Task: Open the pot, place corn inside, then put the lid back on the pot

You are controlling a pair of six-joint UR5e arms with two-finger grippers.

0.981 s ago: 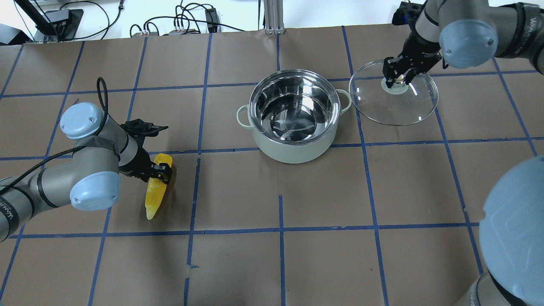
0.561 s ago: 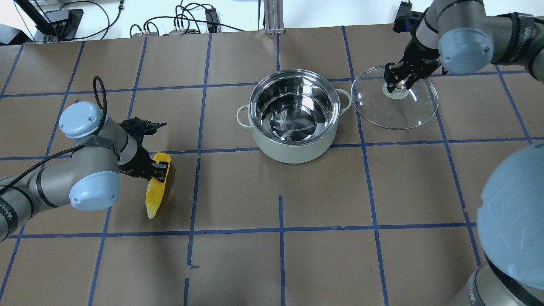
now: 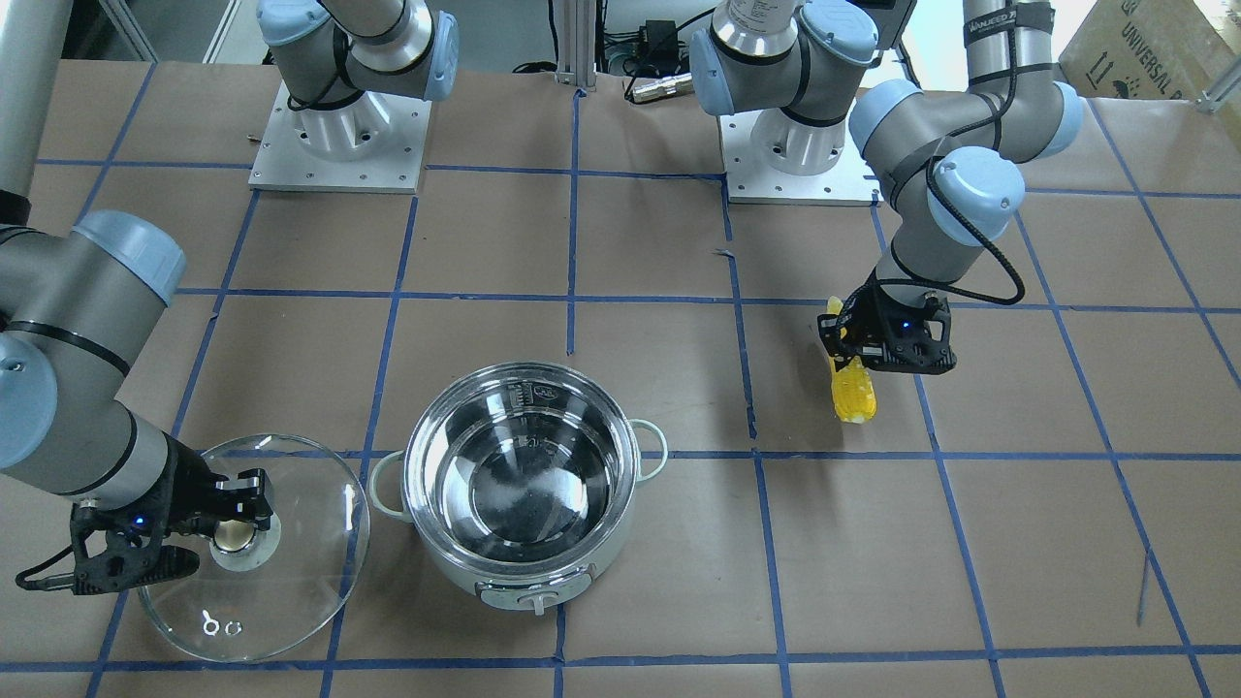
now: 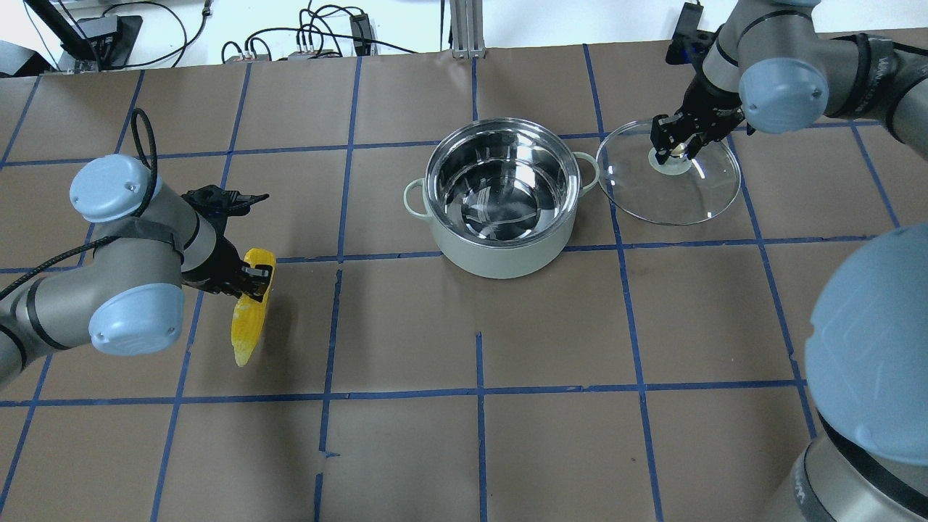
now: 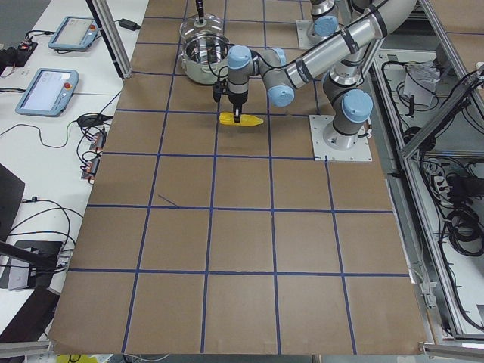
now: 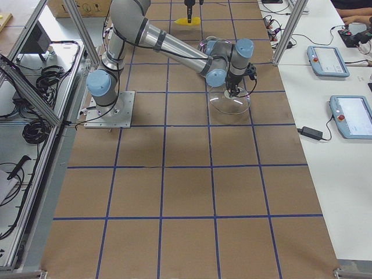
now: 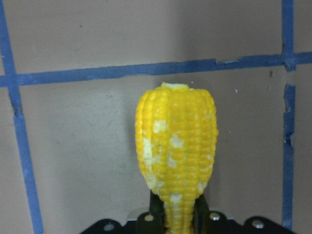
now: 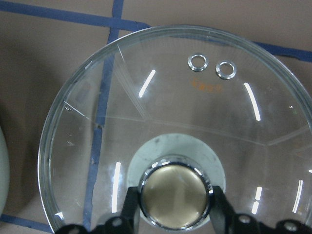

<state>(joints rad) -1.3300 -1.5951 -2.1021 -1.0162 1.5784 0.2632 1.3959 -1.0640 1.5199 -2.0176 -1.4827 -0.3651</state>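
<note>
The pale green pot (image 4: 507, 262) stands open at the table's middle, its steel inside bare. To its right lies the clear glass lid (image 4: 685, 199), low over the brown table. My right gripper (image 4: 673, 148) is shut on the lid's brass knob (image 8: 174, 195), one finger on each side. Far to the left, my left gripper (image 4: 255, 279) is shut on the yellow corn (image 4: 244, 330). In the left wrist view the corn (image 7: 176, 146) points away from the gripper over the paper. In the front view the corn (image 3: 855, 396) sits well apart from the pot (image 3: 456, 574).
Blue tape lines (image 4: 478, 362) cross the brown paper table. Cables and power boxes (image 4: 326, 40) and an aluminium post (image 4: 464, 29) stand beyond the far edge. Both arm bases (image 3: 339, 136) are bolted at the robot's side. Touch pendants (image 5: 47, 87) lie on a side table.
The lid has sunk lower with the right gripper. The left gripper has lifted the corn a little.
</note>
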